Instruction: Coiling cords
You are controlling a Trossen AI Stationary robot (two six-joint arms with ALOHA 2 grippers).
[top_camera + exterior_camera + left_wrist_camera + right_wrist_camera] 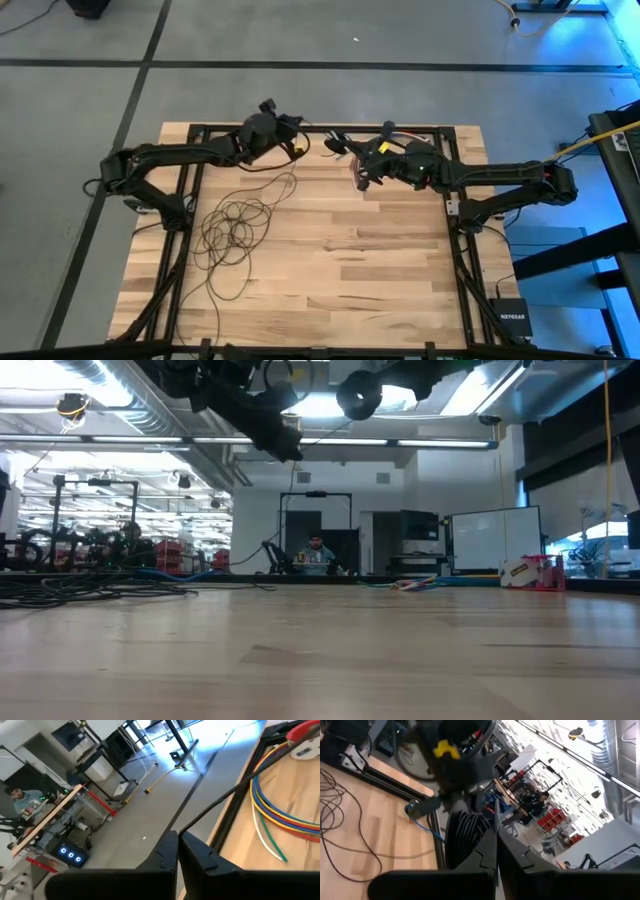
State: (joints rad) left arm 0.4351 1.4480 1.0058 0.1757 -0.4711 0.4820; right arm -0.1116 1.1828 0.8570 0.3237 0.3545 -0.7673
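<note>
Both claws are clenched: left gripper (296, 143) pinching the cords (236, 226) near the table's far edge, right gripper (362, 176) holding a coil of cord beside it. I'd wind evenly, keeping tension off the left-side tangle.

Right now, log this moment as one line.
cord: loose loops on table, left side | left pincer: shut, raised at far edge, holding a strand | right pincer: shut, raised opposite

The left gripper (178, 851) is closing its fingers tight; multicoloured wires (272, 815) are curving over the desk (295, 785).
</note>
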